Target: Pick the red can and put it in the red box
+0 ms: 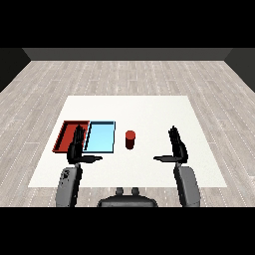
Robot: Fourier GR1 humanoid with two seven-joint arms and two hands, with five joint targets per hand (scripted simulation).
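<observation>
White was the tabletop [149, 107], and much of it lay free: the far part was bare up to its far edge, and bare surface also ran between my two hands. The red can [130, 139] stood upright near the middle, just to the right of the light blue tray [101, 148] and apart from it. The red tray [65, 130] lay at the left, side by side with the blue one, close to the left edge of the tabletop.

Neither tray showed anything inside, as far as I could see. The can was in no tray.

My left robot hand [76, 149] had its fingers straight and its thumb spread to the side, holding nothing. It stood in front of the two trays and hid the near part of the red one, so I could not see that corner. My right robot hand [177, 148] was spread in the same way, empty, well to the right of the can. Both grey forearms were cut off at the lower border.
</observation>
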